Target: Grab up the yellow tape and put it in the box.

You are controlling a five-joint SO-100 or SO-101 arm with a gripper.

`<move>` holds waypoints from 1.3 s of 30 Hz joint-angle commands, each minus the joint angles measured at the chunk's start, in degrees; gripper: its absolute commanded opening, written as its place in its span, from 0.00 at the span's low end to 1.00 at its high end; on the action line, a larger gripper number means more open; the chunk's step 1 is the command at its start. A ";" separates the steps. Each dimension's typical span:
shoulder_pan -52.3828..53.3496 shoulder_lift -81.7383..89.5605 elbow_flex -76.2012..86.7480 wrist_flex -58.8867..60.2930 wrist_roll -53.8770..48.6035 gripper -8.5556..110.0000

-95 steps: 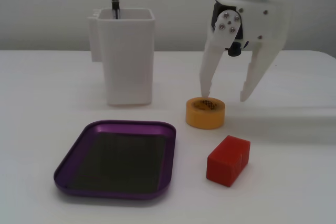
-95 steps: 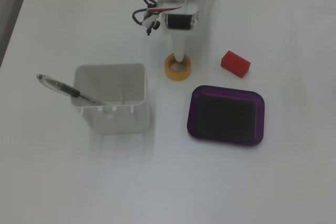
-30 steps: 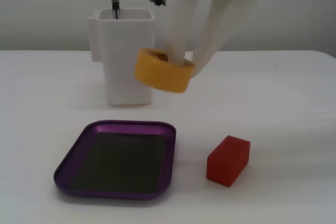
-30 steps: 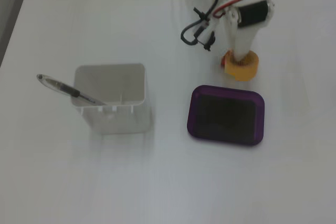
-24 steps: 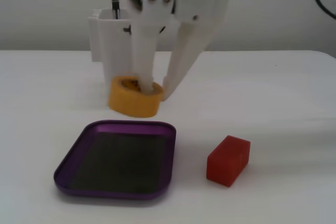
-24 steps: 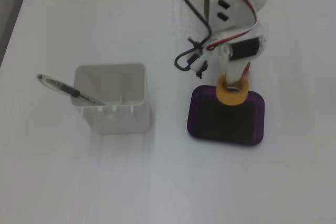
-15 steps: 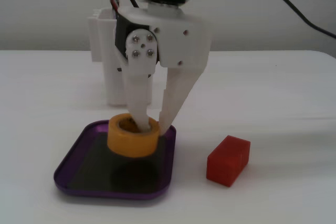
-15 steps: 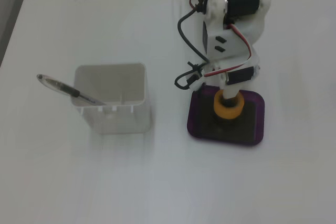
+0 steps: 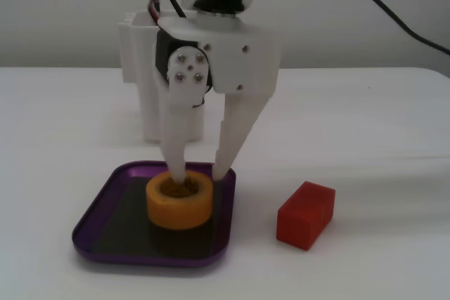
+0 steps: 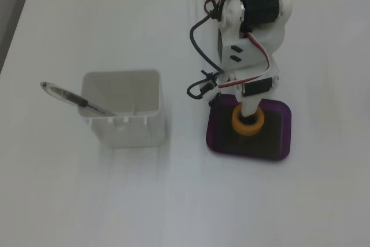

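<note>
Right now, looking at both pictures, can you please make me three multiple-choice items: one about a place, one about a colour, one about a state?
1. Where is the yellow tape?
A. beside the red block
B. inside the purple box
C. in the white container

2. What colour is the block on the table?
A. red
B. green
C. blue

3. How does the pincer stand at the tape?
A. lifted far above it
B. one finger in its hollow core, one outside its wall
C. lying flat on the table

Answers:
1 B, the roll sits on the dark bottom of the box.
2 A, it is plainly red.
3 B, one fingertip enters the core, the other stands outside, not squeezing.
</note>
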 commanded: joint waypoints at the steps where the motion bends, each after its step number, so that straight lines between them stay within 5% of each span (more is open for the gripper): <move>1: 0.97 3.08 -6.06 4.04 0.35 0.17; 13: 0.44 25.40 -17.58 21.18 3.34 0.18; 29: 1.41 70.66 35.51 19.07 3.78 0.18; 39: 1.41 89.12 74.36 -3.25 3.60 0.17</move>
